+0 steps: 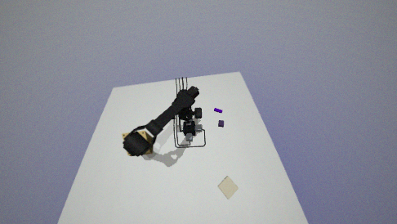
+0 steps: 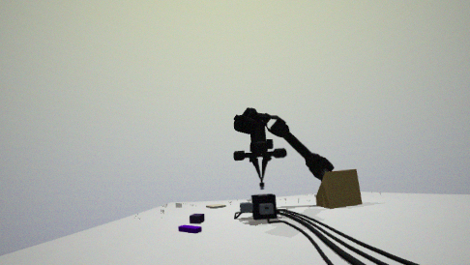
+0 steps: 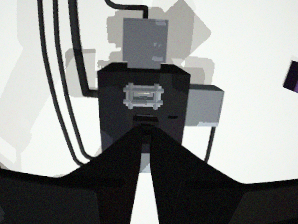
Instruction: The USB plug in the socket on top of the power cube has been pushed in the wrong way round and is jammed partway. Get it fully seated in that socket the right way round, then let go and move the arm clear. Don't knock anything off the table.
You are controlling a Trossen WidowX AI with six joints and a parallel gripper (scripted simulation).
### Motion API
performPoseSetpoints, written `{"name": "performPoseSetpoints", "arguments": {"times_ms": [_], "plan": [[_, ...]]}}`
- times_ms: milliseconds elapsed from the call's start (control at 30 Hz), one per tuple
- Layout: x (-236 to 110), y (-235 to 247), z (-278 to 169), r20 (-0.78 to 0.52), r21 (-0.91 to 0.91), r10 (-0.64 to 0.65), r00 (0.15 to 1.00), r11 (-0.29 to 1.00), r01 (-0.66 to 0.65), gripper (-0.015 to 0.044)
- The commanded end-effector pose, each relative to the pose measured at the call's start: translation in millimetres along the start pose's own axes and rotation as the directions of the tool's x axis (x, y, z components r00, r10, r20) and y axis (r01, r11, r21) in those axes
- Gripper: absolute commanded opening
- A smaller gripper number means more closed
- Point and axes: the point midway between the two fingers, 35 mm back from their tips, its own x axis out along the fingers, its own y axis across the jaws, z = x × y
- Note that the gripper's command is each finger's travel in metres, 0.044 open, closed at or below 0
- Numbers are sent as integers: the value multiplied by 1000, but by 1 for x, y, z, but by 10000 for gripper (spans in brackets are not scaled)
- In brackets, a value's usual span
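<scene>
The black power cube (image 1: 189,127) (image 2: 258,198) (image 3: 117,122) stands on the table with grey plugs in its sides. Its top socket (image 3: 143,96) shows in the wrist view as a pale metal frame around a slot, with no plug in it. My gripper (image 2: 262,182) (image 3: 146,134) points down above the cube, shut on the small dark USB plug (image 2: 262,186) (image 3: 145,119). A gap shows between plug and cube top in the exterior view. In the wrist view the plug appears just below the socket. Which way round the plug faces cannot be told.
Grey side plugs (image 3: 145,42) (image 3: 206,106) stick out from the cube, with black cables (image 2: 319,229) (image 3: 47,75) running off. A bright purple block (image 1: 218,110) (image 2: 190,229) and a dark purple block (image 1: 220,123) (image 2: 196,219) lie beside it. A tan tile (image 1: 228,187) (image 2: 216,206) lies farther off.
</scene>
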Motion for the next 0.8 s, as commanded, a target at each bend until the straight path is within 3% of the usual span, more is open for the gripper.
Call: {"name": "performPoseSetpoints", "arguments": {"times_ms": [0,767], "plan": [[1,1,0,5,-5,2,1000,1000,-2,0],[3,1,1,21,-13,3,1000,1000,-2,0]]}}
